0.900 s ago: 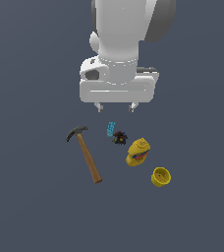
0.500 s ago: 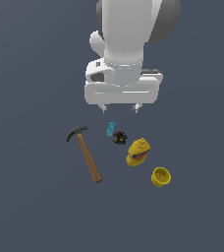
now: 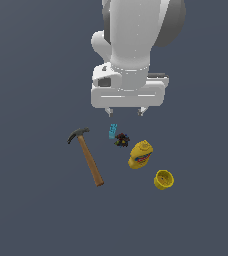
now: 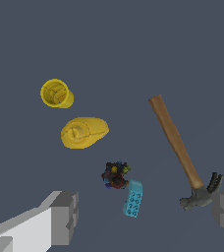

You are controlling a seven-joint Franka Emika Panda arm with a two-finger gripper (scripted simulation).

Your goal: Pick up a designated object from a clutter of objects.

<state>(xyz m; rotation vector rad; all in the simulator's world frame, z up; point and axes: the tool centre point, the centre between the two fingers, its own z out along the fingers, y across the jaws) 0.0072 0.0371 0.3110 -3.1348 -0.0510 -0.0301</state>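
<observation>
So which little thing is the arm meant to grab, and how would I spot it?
Find the long wooden-handled hammer. Beside its dark head, toward the yellow bottle, lies a small cyan-blue toy brick with round studs, below the open gripper. Its neighbour is a tiny dark multicoloured lump; the brick alone is plain blue and rectangular.

Gripper [image 3: 126, 111], fingers spread, hangs above cyan brick [image 3: 113, 131]; hammer [image 3: 87, 156] at exterior view's left, yellow bottle [image 3: 140, 154] right.
</observation>
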